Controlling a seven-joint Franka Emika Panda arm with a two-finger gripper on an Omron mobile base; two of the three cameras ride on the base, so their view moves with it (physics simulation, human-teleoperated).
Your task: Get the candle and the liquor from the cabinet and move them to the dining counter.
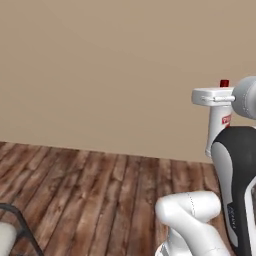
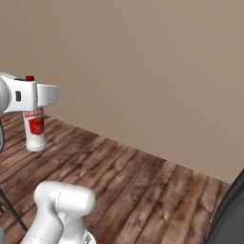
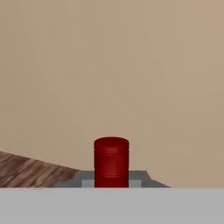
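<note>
The liquor (image 1: 218,127) is a white bottle with a red label and a red cap (image 1: 224,83), and it hangs upright in the air. My gripper (image 1: 220,97) is shut on its neck just under the cap. From the right base view the liquor (image 2: 35,128) hangs below the white hand, with the gripper (image 2: 30,95) closed around its top. In the hand view the red cap (image 3: 111,162) stands upright at the bottom centre. The candle, the cabinet and the dining counter are out of view.
A plain tan wall (image 1: 110,65) runs across the back above a wooden plank floor (image 1: 100,195). A dark metal stool frame (image 1: 19,220) with a pale cushion (image 1: 5,239) stands at the lower left.
</note>
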